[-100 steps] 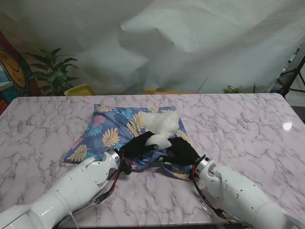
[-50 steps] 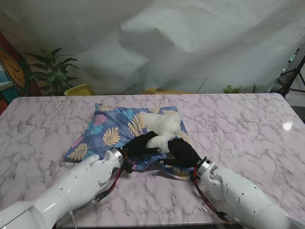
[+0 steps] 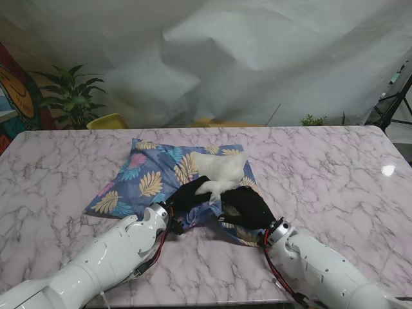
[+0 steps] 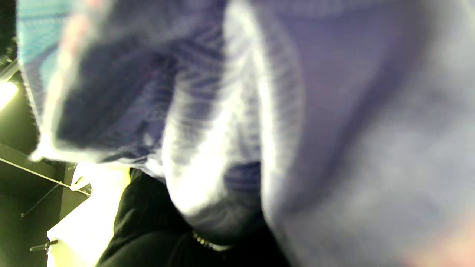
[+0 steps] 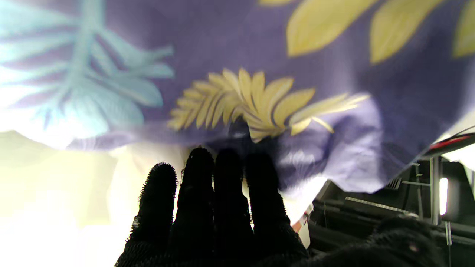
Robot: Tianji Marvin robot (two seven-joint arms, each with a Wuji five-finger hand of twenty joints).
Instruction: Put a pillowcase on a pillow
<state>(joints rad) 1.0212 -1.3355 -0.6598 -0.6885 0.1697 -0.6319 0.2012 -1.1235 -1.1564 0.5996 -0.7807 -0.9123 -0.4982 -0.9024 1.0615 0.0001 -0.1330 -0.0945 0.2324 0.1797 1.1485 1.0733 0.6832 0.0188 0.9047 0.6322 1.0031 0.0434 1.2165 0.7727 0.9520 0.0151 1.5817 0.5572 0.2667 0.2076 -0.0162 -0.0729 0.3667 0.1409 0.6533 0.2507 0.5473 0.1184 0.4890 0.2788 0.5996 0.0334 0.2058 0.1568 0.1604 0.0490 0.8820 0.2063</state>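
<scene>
Stand view gives you the whole layout: the pillowcase (image 3: 158,180), blue with leaf print, lies on the marble counter (image 3: 322,174), and the white pillow (image 3: 221,168) sits partly inside it, its bare end showing just beyond both robot hands at the open mouth.

Your left robot hand (image 3: 191,192) is at the near hem of that mouth, its black fingers reaching toward the pillow. It looks closed on a fold of the pillowcase, probably to keep the opening lifted so the pillow can slide in. Its wrist view supports this only loosely: blurred blue cloth (image 4: 259,111) fills almost the whole picture, pressed right up to the lens, so you cannot read the finger positions there.

Your right robot hand (image 3: 248,206) lies beside the left one, on the mouth's other side, over the bunched hem. In its wrist view the fingers (image 5: 200,193) are straight and held close together, tips touching or tucked just under the loose edge of the printed cloth (image 5: 245,100). Whether they pinch the fabric or only rest flat against it cannot be told.

With each robot hand on one side of the opening, the arrangement suggests you are spreading the mouth and drawing it over the exposed pillow end. About a third of the pillow looks uncovered, so the job reads as partway done.
</scene>
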